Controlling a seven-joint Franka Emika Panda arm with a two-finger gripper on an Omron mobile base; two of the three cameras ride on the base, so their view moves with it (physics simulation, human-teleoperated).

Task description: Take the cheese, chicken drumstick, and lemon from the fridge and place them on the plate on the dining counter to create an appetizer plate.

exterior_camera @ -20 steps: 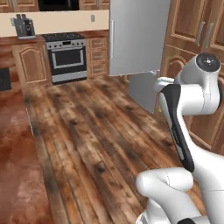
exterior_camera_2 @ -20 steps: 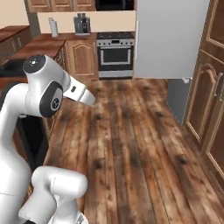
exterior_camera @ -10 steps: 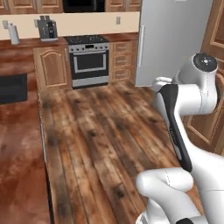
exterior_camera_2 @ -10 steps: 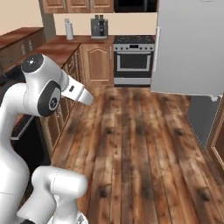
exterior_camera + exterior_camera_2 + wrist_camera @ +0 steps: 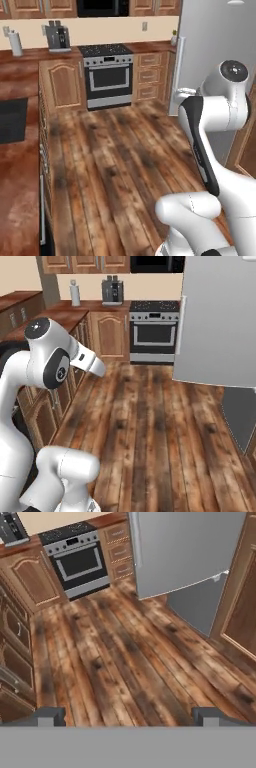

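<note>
The fridge is a tall light-grey cabinet on the right, beyond the plank floor. A long handle runs down its left edge and a darker grey panel sits low beside it. Its inside is hidden. The cheese, chicken drumstick, lemon, plate and dining counter are out of view. My gripper is open with nothing between its tips. It hangs over the floor, pointing toward the fridge and still well short of it.
A steel stove stands at the back wall, left of the fridge. A coffee machine and a paper roll sit on the back counter. Wooden drawer cabinets line the left; a brown cupboard flanks the right.
The whole picture has shifted: the base has moved, so the stove and fridge sit further right and look larger. The gripper has stayed open.
</note>
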